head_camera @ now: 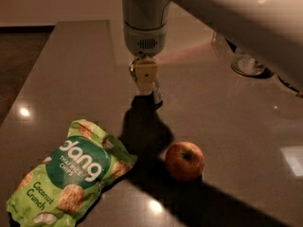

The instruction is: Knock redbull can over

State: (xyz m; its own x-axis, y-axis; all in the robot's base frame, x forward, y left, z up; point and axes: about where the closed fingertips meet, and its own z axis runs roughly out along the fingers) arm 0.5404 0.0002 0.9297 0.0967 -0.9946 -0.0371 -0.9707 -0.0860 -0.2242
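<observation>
My gripper (146, 77) hangs from the white arm over the middle of the dark grey counter (71, 70). It stands directly in front of the redbull can (157, 94). Only small silver and blue-grey slivers of the can show at the gripper's lower right and upper left, and it looks tilted. The rest of the can is hidden behind the gripper. I cannot tell whether the gripper touches the can.
A red apple (184, 161) lies in front of the gripper, to the right. A green Dang chips bag (71, 171) lies at the front left. A clear glass cup (246, 63) stands at the back right under the arm. The counter's left edge runs diagonally.
</observation>
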